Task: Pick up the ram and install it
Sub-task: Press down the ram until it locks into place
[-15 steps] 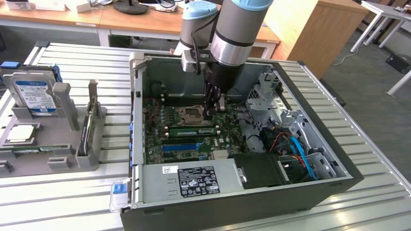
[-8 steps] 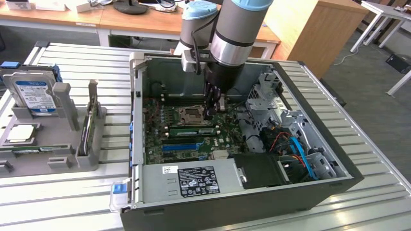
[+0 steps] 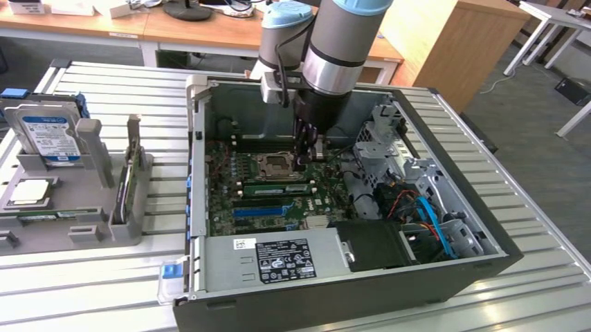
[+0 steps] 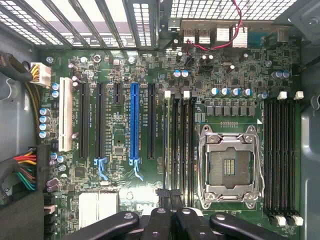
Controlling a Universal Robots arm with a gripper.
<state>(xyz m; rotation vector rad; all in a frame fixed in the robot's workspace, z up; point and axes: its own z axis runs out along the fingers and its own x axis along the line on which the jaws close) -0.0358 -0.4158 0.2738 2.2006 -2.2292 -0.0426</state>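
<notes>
Robot arm (image 3: pixel 328 48) is pictured reaching down into an open computer case (image 3: pixel 369 301) set on a slatted table (image 3: pixel 535 207). Its gripper (image 3: pixel 311 158), closed, is held low over the motherboard (image 3: pixel 226 197), beside the CPU socket (image 3: pixel 275 166). A grey tray (image 3: pixel 93 232) with a hard drive (image 3: pixel 46 135) is seen at the exterior view's left, with wooden desks (image 3: pixel 185 31) behind.
</notes>
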